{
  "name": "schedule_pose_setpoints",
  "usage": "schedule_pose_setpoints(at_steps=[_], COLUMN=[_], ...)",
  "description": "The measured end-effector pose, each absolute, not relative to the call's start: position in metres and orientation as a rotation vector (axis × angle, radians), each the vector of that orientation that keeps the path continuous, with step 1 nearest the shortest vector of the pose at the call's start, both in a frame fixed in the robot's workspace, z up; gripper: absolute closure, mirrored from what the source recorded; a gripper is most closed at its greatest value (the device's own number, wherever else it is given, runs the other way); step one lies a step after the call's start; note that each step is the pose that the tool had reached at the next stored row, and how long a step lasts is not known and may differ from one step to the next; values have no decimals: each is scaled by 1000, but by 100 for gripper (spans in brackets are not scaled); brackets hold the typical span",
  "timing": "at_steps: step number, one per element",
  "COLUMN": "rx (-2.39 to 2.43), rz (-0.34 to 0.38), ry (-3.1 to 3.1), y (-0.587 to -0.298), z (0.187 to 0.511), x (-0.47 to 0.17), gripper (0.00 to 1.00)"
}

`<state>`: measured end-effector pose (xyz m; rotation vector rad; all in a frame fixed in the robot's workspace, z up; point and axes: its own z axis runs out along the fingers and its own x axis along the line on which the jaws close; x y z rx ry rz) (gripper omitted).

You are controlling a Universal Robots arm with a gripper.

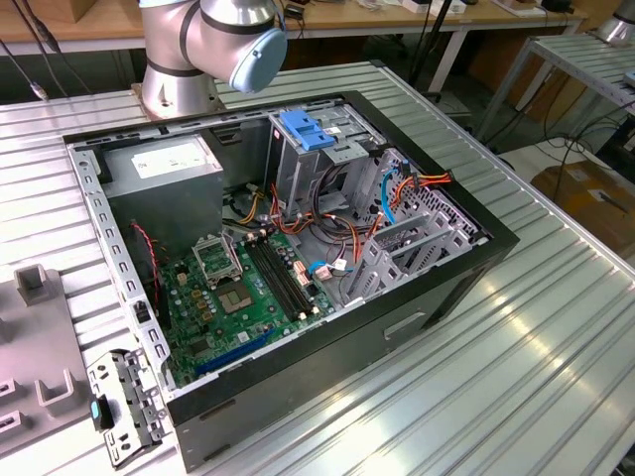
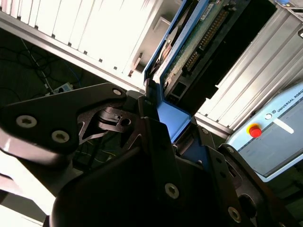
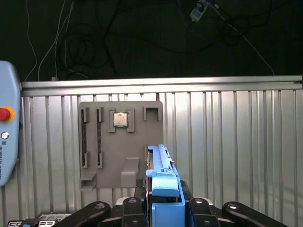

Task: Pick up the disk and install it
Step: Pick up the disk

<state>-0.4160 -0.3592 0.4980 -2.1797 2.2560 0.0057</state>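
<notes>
The disk (image 3: 161, 175) stands edge-on between my gripper's (image 3: 163, 205) black fingers in the first wrist view, its blue carrier frame facing the camera. In the second wrist view the disk (image 2: 189, 47) shows its green circuit board and blue frame, reaching away from the gripper (image 2: 163, 118), which is shut on it. It hangs above the ribbed metal table (image 3: 236, 142). In the exterior view the open computer case (image 1: 298, 248) lies on the table, with a grey drive cage (image 1: 327, 159) topped by a blue latch (image 1: 308, 129).
A grey fixture plate (image 3: 120, 142) holding a processor chip (image 3: 121, 119) lies on the table below the disk. A teach pendant (image 3: 7, 142) rests beside it. Inside the case are a motherboard (image 1: 238, 288), a grey power supply (image 1: 164, 164) and loose cables (image 1: 397, 188).
</notes>
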Motion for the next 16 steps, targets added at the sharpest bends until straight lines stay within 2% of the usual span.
schedule_pose_setpoints(at_steps=[16], rx=[-2180], rz=[6], ry=[2256], y=[-359], z=[498], x=[-407], gripper=[63])
